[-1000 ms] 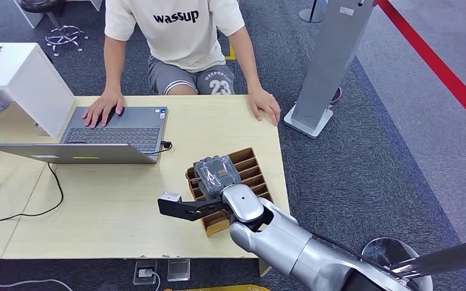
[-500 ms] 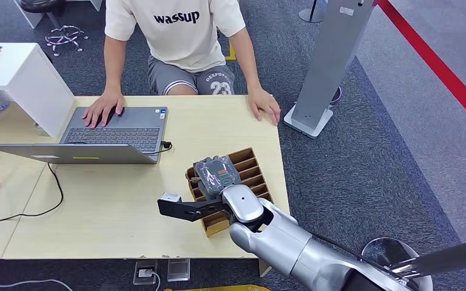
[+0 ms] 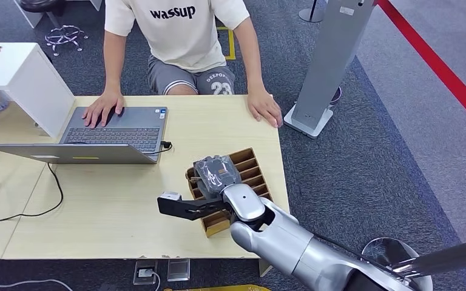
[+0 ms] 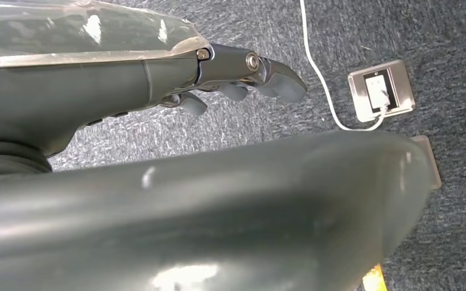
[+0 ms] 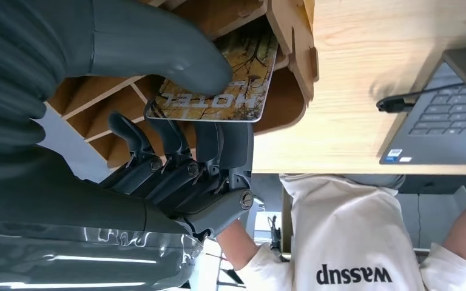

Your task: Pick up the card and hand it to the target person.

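Over the wooden rack on the desk, the right hand pinches the card between thumb and fingers; lifting out and handing it to the person remain

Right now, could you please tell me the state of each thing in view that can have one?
Hotel card: pinched by the right hand, over the wooden slotted holder.
Left hand: holding nothing, above the carpet.
Laptop: open.
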Controlling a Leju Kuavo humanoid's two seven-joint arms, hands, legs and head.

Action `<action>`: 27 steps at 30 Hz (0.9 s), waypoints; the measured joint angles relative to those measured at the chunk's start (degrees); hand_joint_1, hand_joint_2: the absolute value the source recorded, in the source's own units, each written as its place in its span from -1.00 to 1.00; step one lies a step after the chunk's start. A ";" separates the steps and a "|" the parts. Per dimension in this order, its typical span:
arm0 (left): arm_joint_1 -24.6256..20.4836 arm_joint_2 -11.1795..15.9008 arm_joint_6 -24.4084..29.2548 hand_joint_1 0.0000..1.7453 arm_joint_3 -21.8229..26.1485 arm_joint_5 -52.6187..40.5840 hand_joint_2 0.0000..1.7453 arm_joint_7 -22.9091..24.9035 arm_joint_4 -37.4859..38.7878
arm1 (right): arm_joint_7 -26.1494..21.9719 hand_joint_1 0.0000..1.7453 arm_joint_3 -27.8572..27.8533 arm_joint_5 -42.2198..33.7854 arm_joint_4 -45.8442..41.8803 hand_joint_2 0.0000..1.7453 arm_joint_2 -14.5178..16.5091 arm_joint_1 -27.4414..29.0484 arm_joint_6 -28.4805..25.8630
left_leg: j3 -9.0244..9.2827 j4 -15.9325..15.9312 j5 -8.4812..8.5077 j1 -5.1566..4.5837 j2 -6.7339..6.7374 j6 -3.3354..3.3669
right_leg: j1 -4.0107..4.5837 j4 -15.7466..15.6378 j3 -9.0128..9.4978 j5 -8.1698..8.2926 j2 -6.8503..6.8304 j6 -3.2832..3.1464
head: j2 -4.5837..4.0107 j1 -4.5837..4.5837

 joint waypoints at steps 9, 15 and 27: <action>0.17 0.03 0.14 -1.00 0.00 0.67 -1.00 0.44 0.00 | 1.94 0.78 -2.43 -3.42 -10.01 1.00 -3.68 0.91 1.80 | -0.01 0.00 -0.01 0.00 0.00 0.01 | 0.00 -0.01 -0.03 0.00 0.00 0.00 | -0.01 0.03; 0.23 0.08 0.07 -1.00 0.00 0.96 -1.00 0.43 0.00 | 1.72 0.78 -4.07 -2.91 -17.49 1.00 -6.25 2.13 0.65 | -0.01 0.00 -0.01 0.00 0.01 0.00 | 0.00 -0.01 -0.03 0.00 0.01 0.00 | -0.01 -0.01; 0.22 0.06 -0.50 -1.00 0.00 0.08 -1.00 -1.29 0.00 | -9.32 0.78 -6.81 -0.09 -21.35 1.00 -7.95 2.90 -13.13 | -0.03 0.00 -0.01 0.00 0.01 0.00 | 0.00 -0.01 -0.02 0.00 0.01 0.00 | -0.02 0.02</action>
